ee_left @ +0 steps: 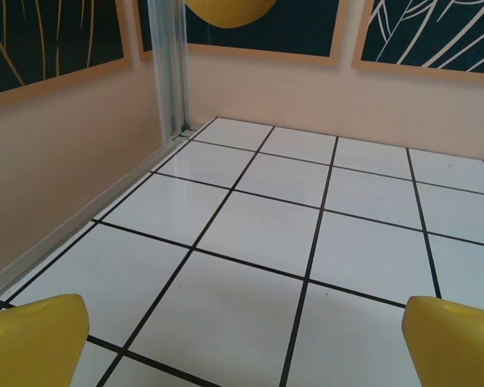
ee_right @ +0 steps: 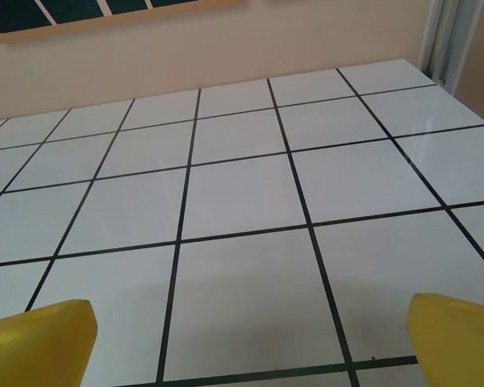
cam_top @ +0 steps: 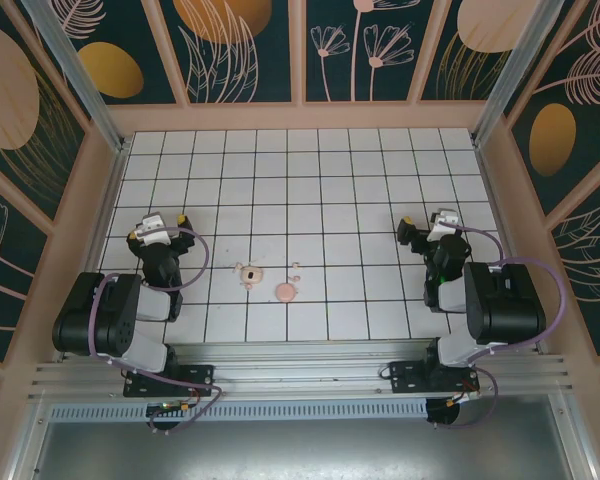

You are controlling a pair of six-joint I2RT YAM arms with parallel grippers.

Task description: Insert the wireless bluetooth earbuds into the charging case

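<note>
Our left hand (cam_top: 157, 226) is spread wide and holds nothing. In its wrist view (ee_left: 242, 343) the two yellow fingertips (ee_left: 32, 334) sit at the bottom corners with bare tile between them. Our right hand (cam_top: 430, 221) is spread just as wide and is also empty, its yellow fingertips (ee_right: 36, 339) framing bare tile in its own wrist view (ee_right: 250, 343). Both hands hover low over the white, black-lined tiled counter (cam_top: 360, 180) and point towards twelve o'clock, away from the work.

The task's pieces lie between the arms, near the six o'clock edge of the counter. They are at about four o'clock from the left hand and eight o'clock from the right. The tiny whitish-pink wireless bluetooth earbuds with short stems (cam_top: 295, 267) lie apart from each other. One is at about one o'clock from a solid salmon-pink round disc (cam_top: 285, 291). The other seems to be by a small pale round piece (cam_top: 251, 276) at ten o'clock from the disc. We cannot tell which of these is the charging case, or whether it stands open.

We see several risks. The earbuds are so small that wide pads could flick them across the glossy tile. A light case may skid when pushed. Both arms reaching into one tight cluster could knock each other or scatter the pieces.
</note>
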